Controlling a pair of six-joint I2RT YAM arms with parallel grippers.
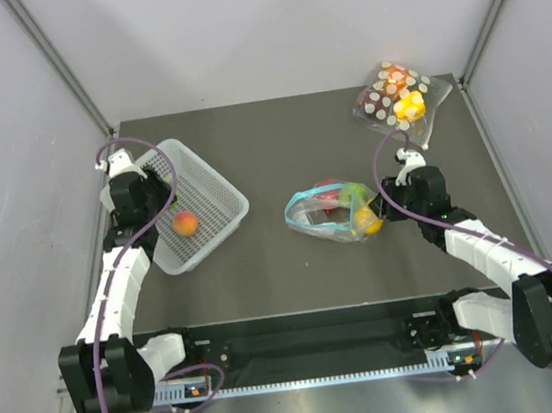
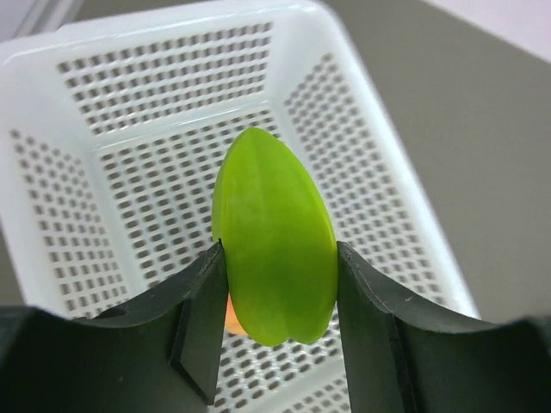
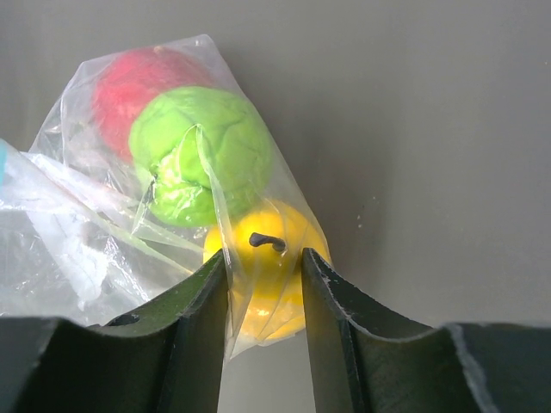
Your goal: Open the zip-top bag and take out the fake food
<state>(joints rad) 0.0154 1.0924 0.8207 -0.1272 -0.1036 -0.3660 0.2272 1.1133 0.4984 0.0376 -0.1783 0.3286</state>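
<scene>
Two arms, two bags, one basket and five loose-count food pieces on your dark grey surface [image 1: 296,285].

1. Clear crinkly zip-top bag [image 1: 323,219] with a teal-blue zip strip [image 1: 301,201]: lies mid-surface, beside the right arm. Through the plastic you see a red plastic fruit [image 3: 129,82], a crinkled green plastic ball [image 3: 202,151] and a yellow plastic fruit [image 3: 277,225] with a dark stem.
2. Right fingers [image 3: 189,344]: part open at the bag's plastic by the yellow fruit.
3. Left fingers [image 2: 198,327]: pinching a smooth, pointed green plastic piece [image 2: 274,224], held over the white perforated plastic basket [image 1: 215,182] at the left.
4. Peach-orange plastic fruit [image 1: 185,223]: lying in the basket.
5. Clear bag printed with white polka dots [image 1: 398,96], yellow and orange pieces inside: far right corner, well apart from the zip-top bag.
</scene>
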